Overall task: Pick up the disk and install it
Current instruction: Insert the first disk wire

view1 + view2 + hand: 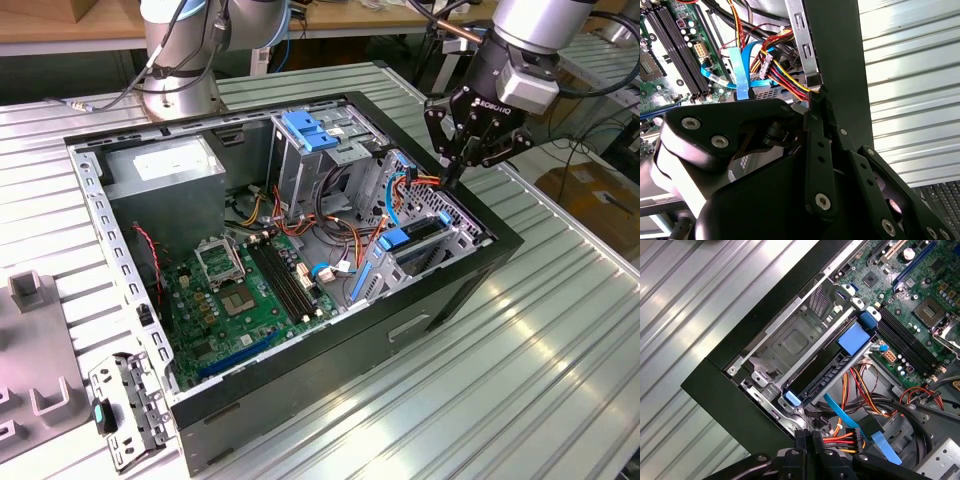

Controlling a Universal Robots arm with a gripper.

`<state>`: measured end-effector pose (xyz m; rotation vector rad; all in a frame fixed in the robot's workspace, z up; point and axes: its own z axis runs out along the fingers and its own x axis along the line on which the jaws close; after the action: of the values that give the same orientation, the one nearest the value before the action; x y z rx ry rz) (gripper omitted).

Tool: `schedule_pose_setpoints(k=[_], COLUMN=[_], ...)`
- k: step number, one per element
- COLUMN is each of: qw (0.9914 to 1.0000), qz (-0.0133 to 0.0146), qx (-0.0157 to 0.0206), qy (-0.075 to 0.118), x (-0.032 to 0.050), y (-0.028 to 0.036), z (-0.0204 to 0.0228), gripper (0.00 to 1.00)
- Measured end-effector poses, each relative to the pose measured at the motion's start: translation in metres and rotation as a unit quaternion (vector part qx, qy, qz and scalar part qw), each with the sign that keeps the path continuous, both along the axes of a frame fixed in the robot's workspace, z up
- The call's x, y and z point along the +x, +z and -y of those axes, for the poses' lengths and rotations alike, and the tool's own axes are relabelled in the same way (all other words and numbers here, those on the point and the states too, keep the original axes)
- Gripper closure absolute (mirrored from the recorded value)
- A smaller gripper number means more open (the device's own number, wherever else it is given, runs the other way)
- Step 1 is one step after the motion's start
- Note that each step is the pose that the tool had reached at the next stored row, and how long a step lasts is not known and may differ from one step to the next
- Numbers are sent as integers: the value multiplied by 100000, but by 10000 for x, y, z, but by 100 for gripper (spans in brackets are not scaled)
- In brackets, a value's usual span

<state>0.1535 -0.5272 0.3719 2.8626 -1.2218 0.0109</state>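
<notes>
The disk (pixel 420 233) is a dark flat slab standing on edge in a blue-ended carrier inside the corner bay of the open computer case (pixel 440 300). The first wrist view shows the disk (pixel 816 374) seated between the bay's metal walls. My gripper (pixel 452 180) hangs just above the case's far rim, beside that bay, on the exterior view's right. Its fingers are shut with a power plug's wires between them. In both wrist views the gripper (pixel 816 96) (pixel 807 436) is tip-down next to the power plug (pixel 766 64) with red, yellow and black wires.
A blue flat cable (pixel 840 415) crosses near the plug. A grey drive cage with a blue handle (pixel 308 130), a power-supply box (pixel 165 165) and the green motherboard (pixel 250 290) fill the case. A second arm's base (pixel 180 70) stands behind. Grey fixtures (pixel 30 350) lie at the exterior view's left.
</notes>
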Motion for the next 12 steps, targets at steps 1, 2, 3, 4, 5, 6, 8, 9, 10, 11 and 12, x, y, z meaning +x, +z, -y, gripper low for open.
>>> schedule_pose_setpoints(k=[1, 2, 3, 4, 5, 6, 8, 9, 10, 11, 12], qw=[100000, 100000, 100000, 100000, 100000, 100000, 100000, 100000, 100000, 100000, 100000], qz=[-1, -1, -2, -1, -1, -1, 0, -1, -1, -1, -1], qx=[2, 4, 3, 2, 0, 2, 3, 1, 4, 1, 2], qy=[-2, -6, -8, -10, -14, -16, -24, -24, -40, -95, -290], x=[0, 0, 0, 0, 0, 0, 0, 0, 0, -3, -11], y=[0, 0, 0, 0, 0, 0, 0, 0, 0, 0, 0], z=[0, 0, 0, 0, 0, 0, 0, 0, 0, 0, 0], gripper=[84, 84, 84, 84, 84, 84, 84, 84, 84, 84, 84])
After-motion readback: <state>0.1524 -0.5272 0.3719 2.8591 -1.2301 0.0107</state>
